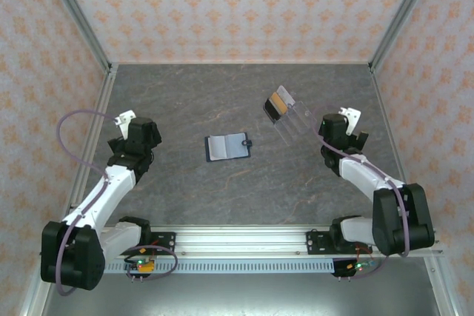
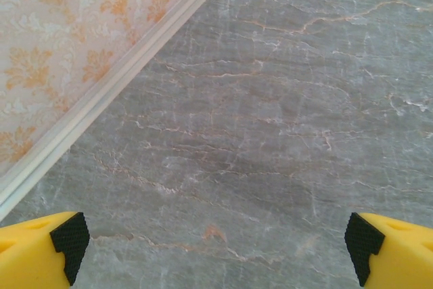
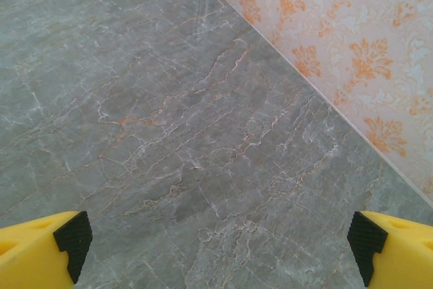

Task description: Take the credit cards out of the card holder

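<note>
Card holder [image 1: 228, 147] open flat at centre of table [image 1: 185, 94], grey-blue pockets up, tab clasp on right edge; top camera gives this. Credit cards [image 1: 284, 111] in clear plastic rack on table, right-rear of holder, apart from it: black, orange and white ones side by side, near right arm.

Left gripper [image 2: 216, 252] in wrist view: yellow fingers [image 2: 40, 248] with black pads spread wide, nothing between, bare surface below. Right gripper [image 3: 220, 252] likewise released, empty.

Surface grey marble-look, pale veins. Walls [image 1: 222, 5] cream wallpaper, orange floral print. Aluminium frame posts [image 1: 78, 12] at corners.
</note>
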Robot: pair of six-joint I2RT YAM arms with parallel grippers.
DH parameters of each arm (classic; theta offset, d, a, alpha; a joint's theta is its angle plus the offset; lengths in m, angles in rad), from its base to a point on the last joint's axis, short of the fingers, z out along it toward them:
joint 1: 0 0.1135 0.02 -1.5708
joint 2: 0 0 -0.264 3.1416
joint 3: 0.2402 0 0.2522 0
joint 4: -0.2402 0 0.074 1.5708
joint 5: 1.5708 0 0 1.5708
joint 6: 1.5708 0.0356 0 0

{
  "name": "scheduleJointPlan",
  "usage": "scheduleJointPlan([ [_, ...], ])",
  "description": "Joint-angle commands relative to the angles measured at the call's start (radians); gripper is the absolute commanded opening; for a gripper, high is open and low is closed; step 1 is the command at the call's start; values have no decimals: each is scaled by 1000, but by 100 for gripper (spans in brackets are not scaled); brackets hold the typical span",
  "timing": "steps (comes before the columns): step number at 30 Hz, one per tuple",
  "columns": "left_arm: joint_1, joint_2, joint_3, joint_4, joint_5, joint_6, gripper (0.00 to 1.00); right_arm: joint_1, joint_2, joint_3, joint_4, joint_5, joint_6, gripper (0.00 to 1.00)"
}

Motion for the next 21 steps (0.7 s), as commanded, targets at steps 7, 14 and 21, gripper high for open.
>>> scheduleJointPlan([
  [7, 6, 116, -120, 374, -13, 161, 100, -22, 72, -100, 394, -154, -125, 99],
  [14, 8, 150, -220, 690, 92, 242, 100, -36, 126, -131, 494, -264, -146, 99],
  [21, 19, 226, -232, 799, 161, 255, 100, -45, 183, -187, 636, -300, -150, 99],
])
